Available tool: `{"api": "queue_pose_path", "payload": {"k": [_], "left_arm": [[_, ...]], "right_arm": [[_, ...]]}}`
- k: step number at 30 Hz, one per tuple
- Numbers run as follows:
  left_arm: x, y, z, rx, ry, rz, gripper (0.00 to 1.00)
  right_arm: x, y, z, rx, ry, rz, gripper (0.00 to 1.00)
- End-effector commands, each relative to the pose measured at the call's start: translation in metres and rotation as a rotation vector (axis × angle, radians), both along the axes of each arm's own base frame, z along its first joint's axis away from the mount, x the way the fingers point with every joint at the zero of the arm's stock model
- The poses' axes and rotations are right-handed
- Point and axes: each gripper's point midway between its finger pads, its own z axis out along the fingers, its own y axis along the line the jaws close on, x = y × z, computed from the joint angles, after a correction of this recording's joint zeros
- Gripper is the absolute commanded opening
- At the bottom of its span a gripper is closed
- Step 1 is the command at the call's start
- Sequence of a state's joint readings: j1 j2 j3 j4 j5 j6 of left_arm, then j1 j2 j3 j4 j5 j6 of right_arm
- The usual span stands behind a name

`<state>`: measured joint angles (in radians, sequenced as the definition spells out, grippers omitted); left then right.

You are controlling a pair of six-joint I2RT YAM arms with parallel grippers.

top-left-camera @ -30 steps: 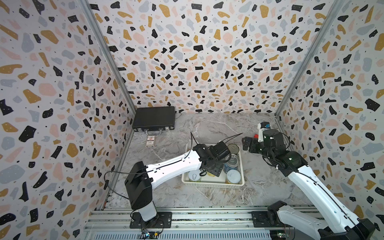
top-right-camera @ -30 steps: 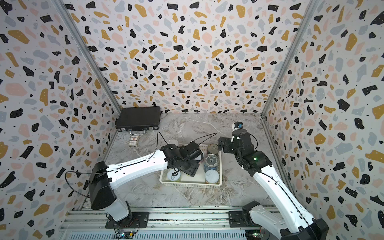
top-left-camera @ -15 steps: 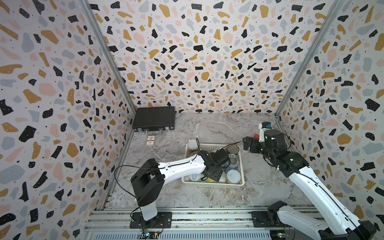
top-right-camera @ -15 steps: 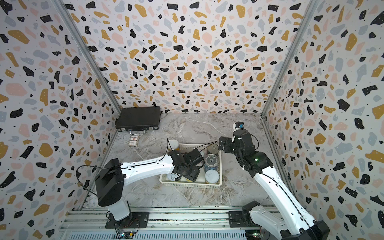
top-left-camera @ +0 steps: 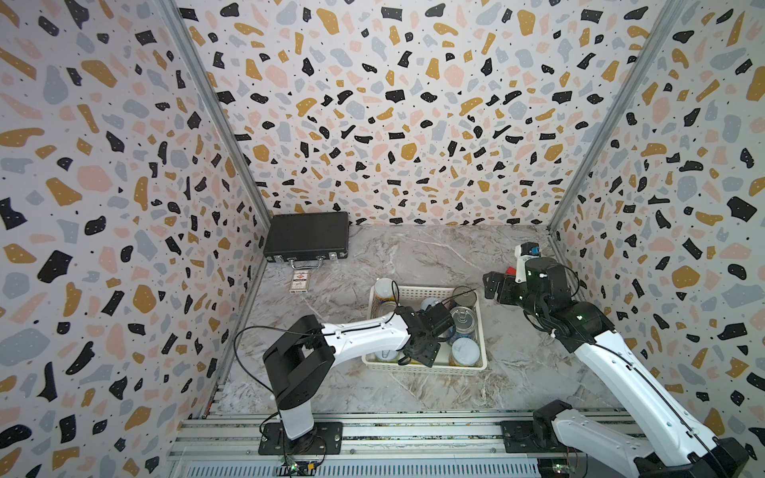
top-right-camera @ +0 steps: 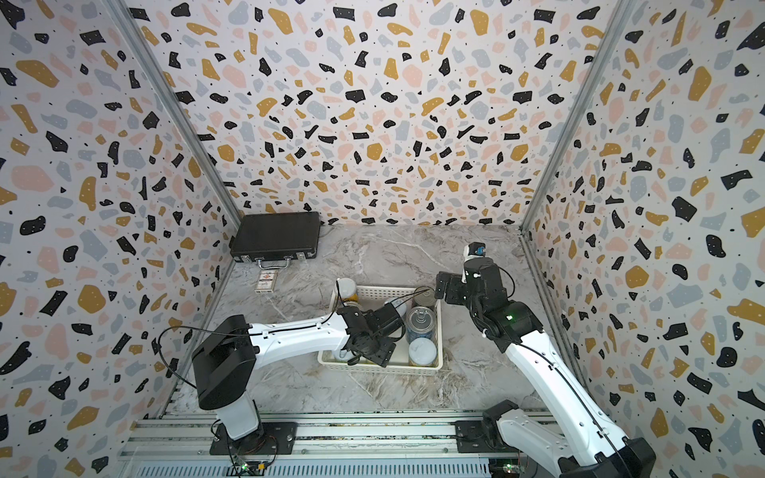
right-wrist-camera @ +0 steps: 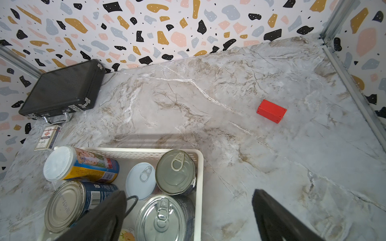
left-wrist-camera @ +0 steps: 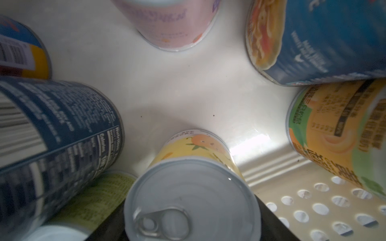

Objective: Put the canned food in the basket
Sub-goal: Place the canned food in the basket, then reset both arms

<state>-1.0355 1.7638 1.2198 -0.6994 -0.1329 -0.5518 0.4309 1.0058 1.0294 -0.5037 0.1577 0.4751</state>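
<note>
Low inside the basket (top-left-camera: 422, 291), the left tool (top-left-camera: 419, 351) pinches the yellow can (left-wrist-camera: 192, 187). In the left wrist view its dark fingers (left-wrist-camera: 273, 227) flank the can's pull-tab top. The can's base looks to be at or just above the white floor, but I cannot tell whether it touches.

Close around it stand the navy can (left-wrist-camera: 62, 129), a lime-labelled can (left-wrist-camera: 98, 200), the pink can (left-wrist-camera: 175, 23), the blue can (left-wrist-camera: 325, 41), the green-and-orange can (left-wrist-camera: 338, 135) and a blue-and-yellow can (left-wrist-camera: 20, 52), all within the basket's walls.

Beyond the basket's far right corner the right tool (right-wrist-camera: 189, 193) hangs with its fingers spread wide, gripping nothing. Farther out on the surface (right-wrist-camera: 229, 94) lie a red block (right-wrist-camera: 271, 111), a flat packet (right-wrist-camera: 48, 137) and the black briefcase (right-wrist-camera: 62, 87). I see no can outside the basket.

The step in hand seems to be setting the yellow can down, likely late in the task. Next the left fingers must part only a little, since the navy and lime-labelled cans crowd them. The arm should then rise straight up so as not to topple a neighbour.
</note>
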Motion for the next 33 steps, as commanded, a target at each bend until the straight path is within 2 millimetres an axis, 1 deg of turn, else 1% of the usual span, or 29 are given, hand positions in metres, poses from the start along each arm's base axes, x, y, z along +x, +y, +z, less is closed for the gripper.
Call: {"api": "queue_pose_path", "payload": {"k": [1, 3, 5, 8, 9, 10, 11, 13, 14, 16, 17, 20, 21, 22, 24, 25, 27, 28, 29, 31, 32, 33], "left_arm": [[-0.001, 0.010, -0.005, 0.036, -0.002, 0.018, 0.71], [-0.002, 0.012, -0.003, 0.036, -0.005, 0.021, 0.75], [-0.001, 0.014, 0.000, 0.039, -0.013, 0.023, 0.82], [-0.001, 0.016, 0.010, 0.033, -0.028, 0.024, 0.91], [0.000, 0.016, 0.015, 0.025, -0.035, 0.025, 0.93], [0.000, 0.017, 0.019, 0.019, -0.042, 0.024, 0.98], [0.000, 0.017, 0.024, 0.014, -0.048, 0.024, 1.00], [0.002, 0.019, 0.038, 0.007, -0.069, 0.020, 1.00], [0.004, 0.019, 0.046, 0.001, -0.084, 0.017, 1.00], [0.008, 0.019, 0.070, -0.027, -0.128, 0.014, 1.00], [0.011, 0.020, 0.084, -0.041, -0.160, 0.014, 1.00], [0.021, 0.031, 0.138, -0.119, -0.304, 0.048, 1.00], [0.026, 0.039, 0.160, -0.147, -0.375, 0.073, 1.00], [0.032, 0.051, 0.182, -0.167, -0.460, 0.108, 1.00], [0.041, 0.083, 0.219, -0.190, -0.636, 0.199, 1.00], [0.044, 0.098, 0.235, -0.204, -0.725, 0.235, 1.00], [0.048, 0.121, 0.249, -0.184, -0.886, 0.252, 1.00], [0.050, 0.137, 0.248, -0.147, -0.959, 0.288, 1.00], [0.051, 0.147, 0.242, -0.122, -1.013, 0.311, 0.99], [0.050, 0.167, 0.217, -0.033, -1.092, 0.315, 0.99], [0.049, 0.174, 0.210, -0.004, -1.124, 0.313, 1.00], [0.048, 0.186, 0.203, 0.036, -1.152, 0.331, 0.99]], "right_arm": [[0.005, -0.009, -0.001, -0.015, 0.008, -0.061, 1.00], [0.004, -0.015, -0.001, -0.033, 0.007, -0.086, 1.00], [0.003, -0.020, 0.000, -0.042, -0.005, -0.105, 1.00], [0.002, -0.022, 0.002, -0.046, -0.030, -0.106, 1.00], [0.002, -0.023, -0.001, -0.049, -0.027, -0.113, 1.00], [0.002, -0.021, -0.008, -0.057, -0.030, -0.094, 0.99], [0.004, -0.019, -0.013, -0.060, -0.046, -0.079, 0.98], [0.008, -0.019, -0.021, -0.064, -0.107, -0.076, 0.95], [0.009, -0.018, -0.022, -0.074, -0.142, -0.062, 0.95], [0.010, -0.024, -0.021, -0.101, -0.202, -0.075, 0.96], [0.010, -0.029, -0.019, -0.119, -0.217, -0.093, 0.98], [0.010, -0.034, -0.015, -0.193, -0.243, -0.086, 0.99], [0.011, -0.036, -0.017, -0.217, -0.244, -0.090, 0.99], [0.013, -0.040, -0.020, -0.246, -0.243, -0.106, 0.99], [0.017, -0.051, -0.036, -0.320, -0.229, -0.150, 0.99], [0.020, -0.056, -0.044, -0.346, -0.233, -0.180, 0.99], [0.026, -0.064, -0.061, -0.409, -0.237, -0.219, 0.99], [0.028, -0.070, -0.069, -0.449, -0.233, -0.251, 0.99], [0.028, -0.078, -0.074, -0.485, -0.225, -0.287, 0.99], [0.027, -0.089, -0.082, -0.548, -0.221, -0.338, 0.99], [0.027, -0.092, -0.086, -0.569, -0.224, -0.346, 0.99], [0.027, -0.096, -0.088, -0.584, -0.232, -0.360, 0.99]]}}
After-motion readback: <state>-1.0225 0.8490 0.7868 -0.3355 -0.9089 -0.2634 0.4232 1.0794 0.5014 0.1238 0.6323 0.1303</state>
